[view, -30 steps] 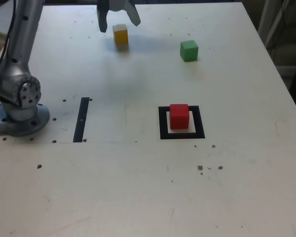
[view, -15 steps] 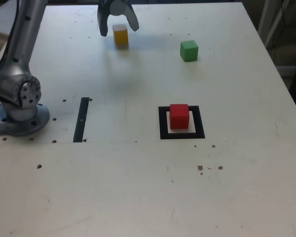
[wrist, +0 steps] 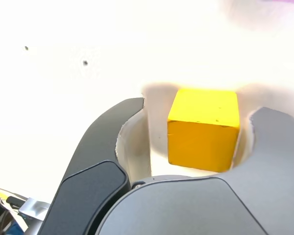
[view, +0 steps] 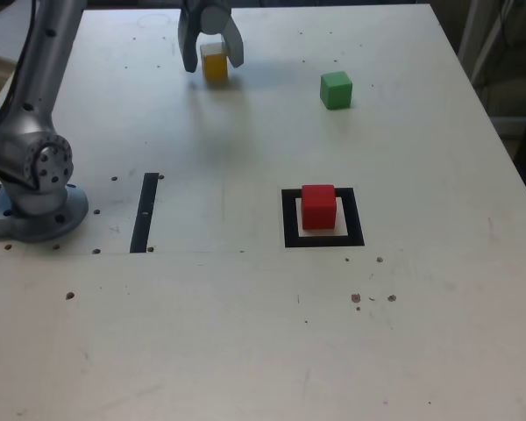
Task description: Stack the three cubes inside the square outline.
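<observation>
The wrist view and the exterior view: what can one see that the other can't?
Both views show the gap left between one finger and the small yellow cube.

Only the exterior view shows the small red cube inside the thick black square outline, the small green cube, the thin black strip and the arm's grey base.

Both show the yellow cube between the grey gripper jaws on the pale table.

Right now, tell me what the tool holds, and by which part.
Nothing yet: the tool straddles the yellow cube on the table, a gap showing on one side.
</observation>
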